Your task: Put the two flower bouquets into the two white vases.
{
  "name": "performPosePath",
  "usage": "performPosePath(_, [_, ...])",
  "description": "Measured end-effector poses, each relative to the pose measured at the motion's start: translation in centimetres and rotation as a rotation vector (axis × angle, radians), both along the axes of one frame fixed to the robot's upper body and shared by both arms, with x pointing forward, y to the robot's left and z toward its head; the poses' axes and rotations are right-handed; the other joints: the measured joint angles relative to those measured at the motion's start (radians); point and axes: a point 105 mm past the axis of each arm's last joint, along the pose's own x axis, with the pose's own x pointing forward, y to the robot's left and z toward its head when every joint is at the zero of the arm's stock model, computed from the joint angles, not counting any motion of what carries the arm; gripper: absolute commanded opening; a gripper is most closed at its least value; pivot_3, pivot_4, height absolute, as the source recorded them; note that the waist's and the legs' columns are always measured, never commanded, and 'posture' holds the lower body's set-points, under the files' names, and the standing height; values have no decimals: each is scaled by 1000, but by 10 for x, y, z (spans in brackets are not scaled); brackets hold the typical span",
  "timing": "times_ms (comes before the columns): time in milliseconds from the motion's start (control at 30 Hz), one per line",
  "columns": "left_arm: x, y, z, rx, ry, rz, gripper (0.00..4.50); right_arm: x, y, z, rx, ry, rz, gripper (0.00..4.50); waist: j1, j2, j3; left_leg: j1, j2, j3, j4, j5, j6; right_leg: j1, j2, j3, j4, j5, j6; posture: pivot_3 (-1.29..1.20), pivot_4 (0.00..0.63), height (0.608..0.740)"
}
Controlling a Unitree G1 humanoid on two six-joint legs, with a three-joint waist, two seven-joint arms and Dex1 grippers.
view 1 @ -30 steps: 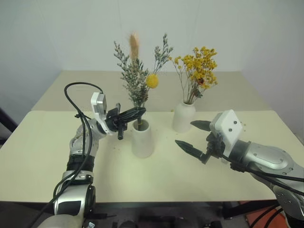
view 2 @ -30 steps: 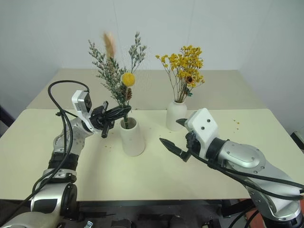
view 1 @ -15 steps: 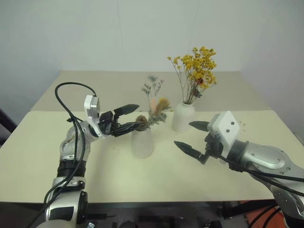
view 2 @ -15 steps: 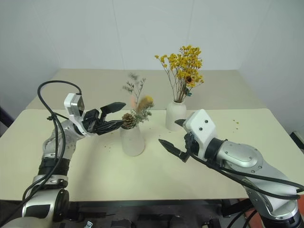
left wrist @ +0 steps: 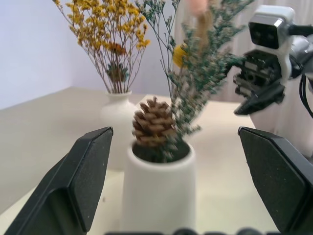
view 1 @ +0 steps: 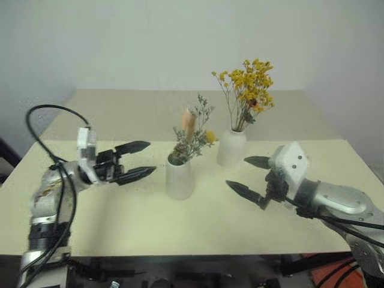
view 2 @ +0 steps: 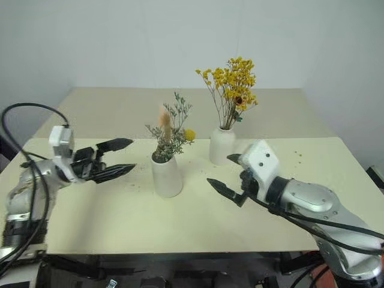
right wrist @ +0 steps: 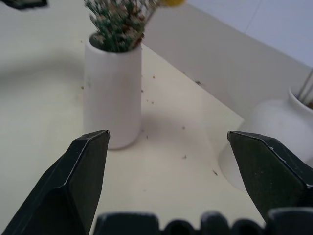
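Left eye view: at frame centre the grey-green bouquet (view 1: 191, 137) sits in the cone vase (view 1: 180, 177); left gripper (view 1: 143, 160) and right gripper (view 1: 252, 177) hang spread, empty.

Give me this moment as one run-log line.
left gripper: open, empty, beside cone vase | right gripper: open, empty | grey-green bouquet: in cone vase | yellow bouquet: in bottle vase
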Motion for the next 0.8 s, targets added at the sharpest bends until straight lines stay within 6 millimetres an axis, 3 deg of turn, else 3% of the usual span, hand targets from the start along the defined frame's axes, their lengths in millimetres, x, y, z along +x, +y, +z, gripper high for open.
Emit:
performPosePath(133, [-9, 14, 7, 55, -22, 43, 4485, -11, -23, -4, -46, 22, -6, 4500, 8, 0, 0, 1, 0, 0, 0, 0, 0, 2, 0, -1, -2, 0, 0, 0, 150, 740])
performPosePath(267, [-17, 29, 0, 124, 21, 87, 4485, -28, -66, -14, -124, 105, -46, 4500, 6, 0, 0, 1, 1, 1, 0, 0, 0, 2, 0, -1, -2, 0, 0, 0, 150, 740])
performPosePath(400, [-22, 33, -5, 152, 35, 109, 4485, -37, -104, -9, -162, 128, -138, 4500, 3, 0, 0, 2, 2, 2, 0, 0, 0, 4, 1, -1, -2, -3, 4, 0, 150, 740])
performPosePath(633, [-23, 31, -1, 162, 19, 120, 4485, -52, -144, -1, -215, 155, -229, 4500, 3, 0, 0, 3, 3, 2, 0, 0, 0, 4, 1, -1, -3, -3, 5, 0, 150, 740])
performPosePath(800, [-23, 29, -2, 162, 18, 140, 4485, -55, -158, 0, -234, 178, -252, 4500, 1, 0, 0, 3, 3, 2, 0, 0, 0, 4, 1, 0, -3, -3, 5, 0, 150, 740])
